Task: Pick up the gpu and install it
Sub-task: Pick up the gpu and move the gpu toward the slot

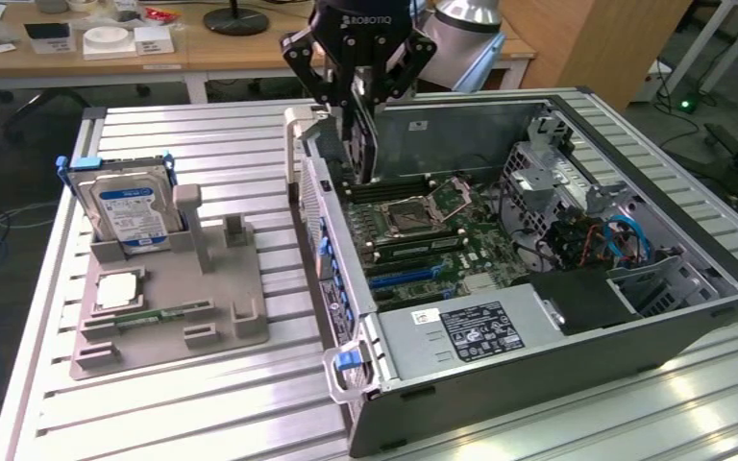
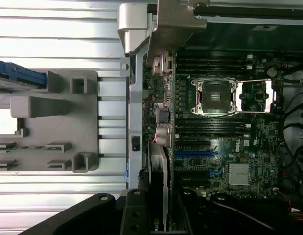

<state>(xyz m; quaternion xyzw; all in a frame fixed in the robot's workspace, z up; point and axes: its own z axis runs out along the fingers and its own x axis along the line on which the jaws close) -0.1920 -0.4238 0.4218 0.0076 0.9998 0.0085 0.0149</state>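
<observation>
Silver slatted table (image 1: 189, 144) holds the open computer case (image 1: 536, 379), where the gripper (image 1: 366, 99), fingers pinched partway shut on the gpu (image 1: 366, 149), hangs it above the motherboard (image 1: 459, 245); it likely needs holding straight, lined up with its slot.

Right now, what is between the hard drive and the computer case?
In the exterior view, two upright posts of the grey holder stand between the hard drive and the computer case, then a bare strip of ribbed table.
</observation>
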